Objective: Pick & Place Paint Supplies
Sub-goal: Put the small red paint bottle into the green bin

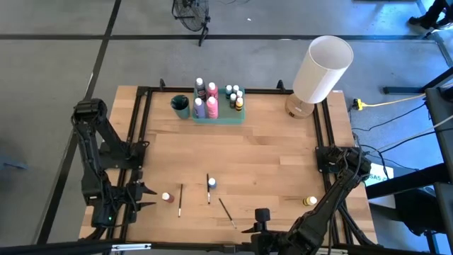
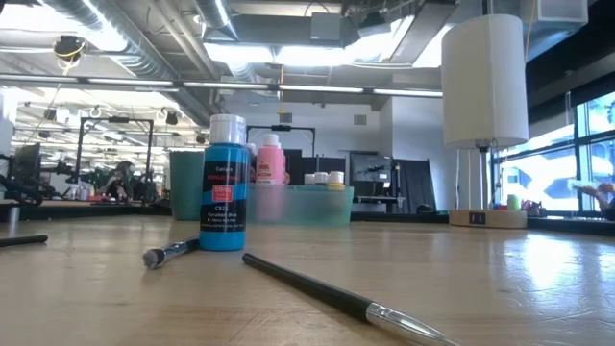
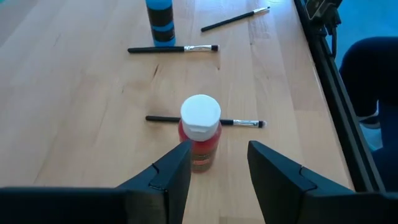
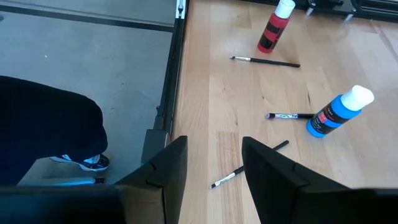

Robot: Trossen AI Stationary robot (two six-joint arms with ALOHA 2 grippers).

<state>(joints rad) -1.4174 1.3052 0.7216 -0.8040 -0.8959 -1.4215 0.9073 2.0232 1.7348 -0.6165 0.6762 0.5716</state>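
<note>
A red paint bottle (image 3: 199, 134) with a white cap stands upright near the table's near left corner, a thin brush (image 3: 244, 123) lying just to its right. My left gripper (image 3: 217, 152) is open, low and tilted down, its fingertips right before the bottle on either side. A blue bottle (image 1: 211, 183) stands mid-table beside a second brush (image 1: 208, 189). A third brush (image 4: 249, 165) lies under my right gripper (image 4: 214, 146), which hangs open above the near edge. A yellow bottle (image 1: 309, 202) stands at the near right.
A green tray (image 1: 219, 115) holding several bottles stands at the far edge, with a dark cup (image 1: 180, 105) to its left and a big white lamp (image 1: 320, 71) to its right. A black frame rail (image 1: 145, 124) runs along the table's sides.
</note>
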